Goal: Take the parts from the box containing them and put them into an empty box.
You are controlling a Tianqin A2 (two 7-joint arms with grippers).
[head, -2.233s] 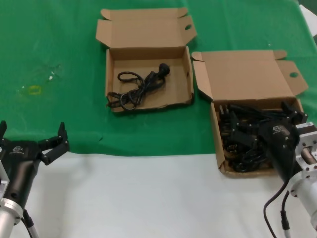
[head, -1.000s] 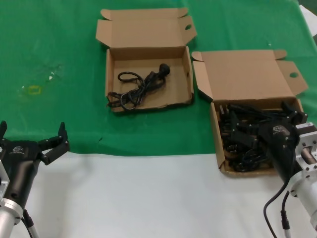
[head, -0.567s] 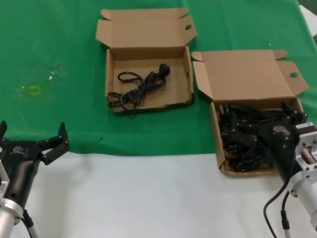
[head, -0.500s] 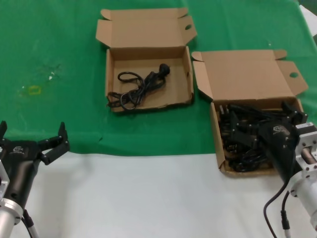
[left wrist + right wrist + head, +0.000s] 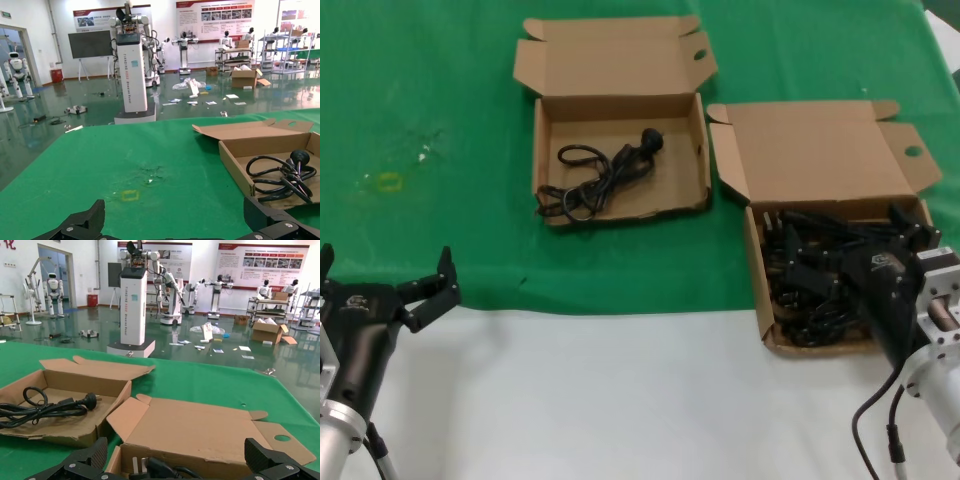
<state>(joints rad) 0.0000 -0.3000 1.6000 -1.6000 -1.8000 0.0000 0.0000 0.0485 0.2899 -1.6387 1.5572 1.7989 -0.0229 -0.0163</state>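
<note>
You are looking down on a green cloth-covered table [image 5: 440, 90] whose near strip is bare white. Two shallow brown cardboard mailer boxes lie open on the cloth, lids folded back away from the robot, an oval hole in each.

The box on the right [image 5: 760, 290] holds a tangled heap of thin black power cords with chunky black plugs [image 5: 800, 270], too jumbled to read any one cord's direction. The right gripper [image 5: 910, 228] is held well above the far part of this box, over the heap. Its black fingers [image 5: 80, 465] stand wide apart in the right wrist view, with plugs showing between them; they do not touch a cord. A small white logo sits on the gripper's black body, too small to read.

Just left of that box and a little farther back, the other cardboard box [image 5: 548, 205] holds a single black power cord bundle [image 5: 590, 180]. Its long axis runs diagonally, with the loops at the near left corner and the round plug pointing to the far right.

The left gripper [image 5: 385, 268] waits well to the left of both boxes, at the near edge of the cloth, its fingers spread wide with nothing between them.

The wrist views show a hall with wall posters, their lettering too small to read.
</note>
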